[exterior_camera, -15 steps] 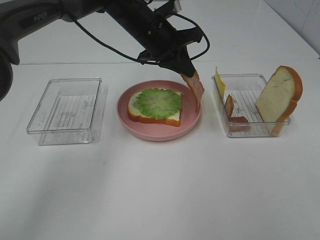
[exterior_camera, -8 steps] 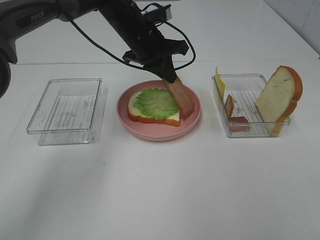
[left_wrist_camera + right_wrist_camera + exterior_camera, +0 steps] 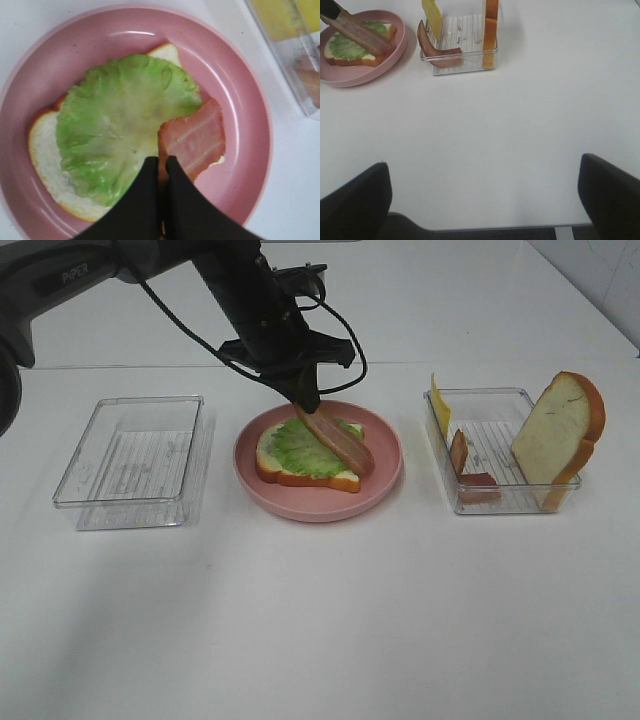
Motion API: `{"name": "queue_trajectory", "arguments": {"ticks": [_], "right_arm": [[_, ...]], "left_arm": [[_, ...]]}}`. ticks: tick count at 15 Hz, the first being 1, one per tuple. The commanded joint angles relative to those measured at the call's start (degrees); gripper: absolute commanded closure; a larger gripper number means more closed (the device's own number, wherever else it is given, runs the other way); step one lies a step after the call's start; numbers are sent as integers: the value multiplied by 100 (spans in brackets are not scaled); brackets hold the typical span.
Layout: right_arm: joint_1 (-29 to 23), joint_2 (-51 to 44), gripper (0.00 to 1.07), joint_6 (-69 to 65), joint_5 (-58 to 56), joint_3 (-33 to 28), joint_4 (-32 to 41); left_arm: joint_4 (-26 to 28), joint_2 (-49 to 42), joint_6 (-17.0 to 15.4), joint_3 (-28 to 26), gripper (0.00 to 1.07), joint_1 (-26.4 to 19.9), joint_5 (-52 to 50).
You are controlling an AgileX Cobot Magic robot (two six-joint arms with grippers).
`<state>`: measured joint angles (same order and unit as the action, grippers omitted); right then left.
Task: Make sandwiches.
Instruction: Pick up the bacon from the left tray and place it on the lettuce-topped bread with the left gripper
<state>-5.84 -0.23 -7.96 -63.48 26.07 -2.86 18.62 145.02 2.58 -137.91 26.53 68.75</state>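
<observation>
On the pink plate (image 3: 385,478) lies the sandwich stack: a white bread slice (image 3: 290,472) topped with green lettuce (image 3: 300,448). My left gripper (image 3: 305,400) is shut on one end of a brown bacon strip (image 3: 340,442), which slants down across the right side of the lettuce. In the left wrist view the black fingertips (image 3: 150,172) pinch the bacon (image 3: 192,140) beside the lettuce (image 3: 120,120). My right gripper (image 3: 482,165) stands wide open over bare table, holding nothing, well away from the plate (image 3: 350,75).
A clear bin (image 3: 500,490) right of the plate holds an upright bread slice (image 3: 558,435), a yellow cheese slice (image 3: 440,405) and another bacon strip (image 3: 462,455). An empty clear bin (image 3: 130,455) stands left of the plate. White tabletop spreads in front.
My left gripper has carried the bacon strip leftward and down, from hanging over the plate's right rim to lying across the lettuce. The right gripper has not moved.
</observation>
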Motion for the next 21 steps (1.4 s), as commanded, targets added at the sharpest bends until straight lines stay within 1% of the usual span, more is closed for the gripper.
{"name": "queue_trajectory", "arguments": {"ticks": [1, 6, 9, 11, 14, 15, 16, 17, 18, 19, 20, 21], "right_arm": [[-17, -166, 11, 46, 40, -6, -17], [-17, -166, 11, 46, 40, -6, -17], [-17, -166, 11, 46, 40, -6, -17], [-17, -166, 11, 46, 40, -6, -17], [-17, -166, 11, 46, 40, -6, -17], [-17, -166, 11, 46, 40, -6, -17], [-17, -166, 11, 46, 40, -6, -17], [-17, -166, 11, 46, 40, -6, -17], [-17, -166, 11, 46, 40, -6, -17], [-17, -166, 11, 46, 40, -6, -17], [-17, -166, 11, 46, 40, -6, -17], [-17, -166, 11, 46, 40, -6, -17]], "left_arm": [[-430, -6, -195, -29, 107, -6, 189], [-493, -6, -206, -29, 107, -6, 172], [-636, -6, -378, -29, 107, -6, 160], [-636, -6, -390, -29, 107, -6, 166], [-642, -6, -493, -29, 107, -6, 201], [-642, -6, -602, -29, 107, -6, 218], [-642, -6, -676, -29, 103, -6, 223], [-642, -6, -699, -29, 100, -6, 223], [-653, -6, -722, -29, 91, -6, 229], [-693, -6, -722, -29, 78, -6, 229], [-814, -6, -848, -29, 58, -6, 223], [-917, -6, -1031, -34, 41, -6, 223]]}}
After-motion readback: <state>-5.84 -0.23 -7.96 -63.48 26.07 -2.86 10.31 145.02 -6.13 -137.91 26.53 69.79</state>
